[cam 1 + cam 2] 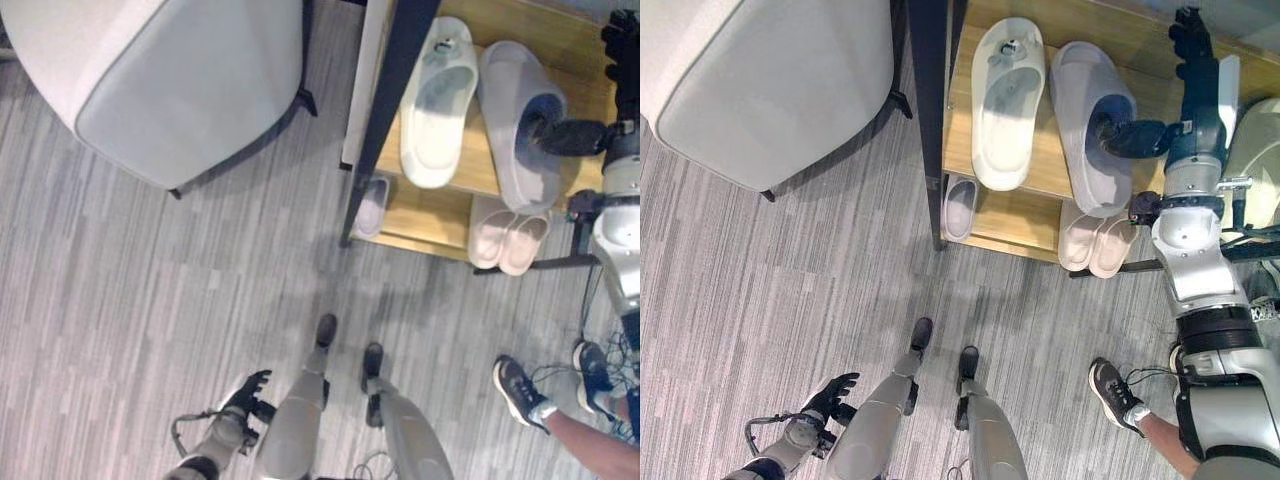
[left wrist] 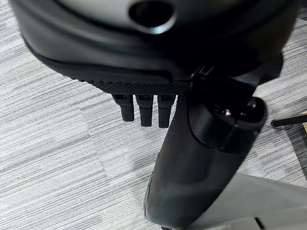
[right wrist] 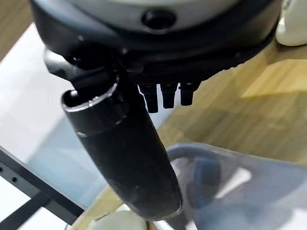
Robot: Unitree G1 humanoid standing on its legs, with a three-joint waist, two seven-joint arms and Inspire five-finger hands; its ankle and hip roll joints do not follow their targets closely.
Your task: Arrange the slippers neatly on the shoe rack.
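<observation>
The right hand [image 1: 1185, 60] rests open, thumb tucked in the grey slipper [image 1: 1090, 120] on the shoe rack [image 1: 1015, 215]; the slipper looks light, soft and bendy; its strap edge likely offers the best hold.

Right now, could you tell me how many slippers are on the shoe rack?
At least 6: a white slipper and a grey slipper lie side by side on the top shelf, with another pale one right of the right arm; below, a small grey one lies at the left and a pink pair at the right. The top shelf may hide more.

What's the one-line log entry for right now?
right hand: thumb in grey slipper, top shelf | white slipper: beside it | left hand: idle, low over floor | pink pair: lower shelf
</observation>
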